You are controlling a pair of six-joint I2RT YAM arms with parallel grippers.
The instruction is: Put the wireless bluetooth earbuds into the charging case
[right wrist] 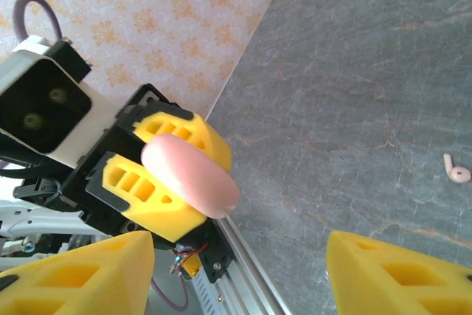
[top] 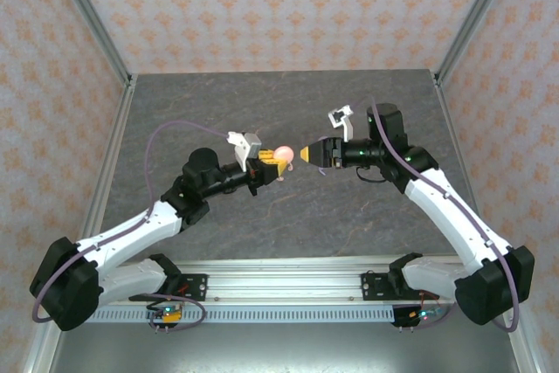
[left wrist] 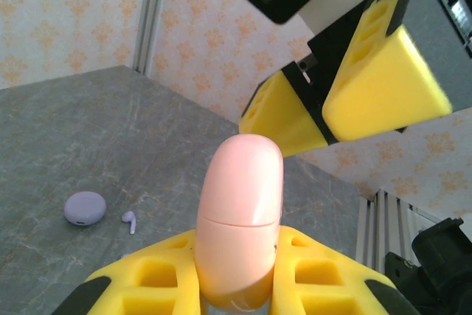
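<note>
Grips smooth, pill-rounded pink case (left wrist: 240,234) between ribbed yellow pads (left wrist: 317,271) of left gripper (top: 271,163), spreads right gripper (top: 306,154) wide opposite, with comma-shaped lilac earbud (left wrist: 130,220) and pink earbud (right wrist: 457,171) lying on veined grey table (top: 262,224).

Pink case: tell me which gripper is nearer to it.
Left. The left gripper is shut on the pink case, holding it above the table. The right gripper, open, faces the case across a gap, not touching it.
</note>
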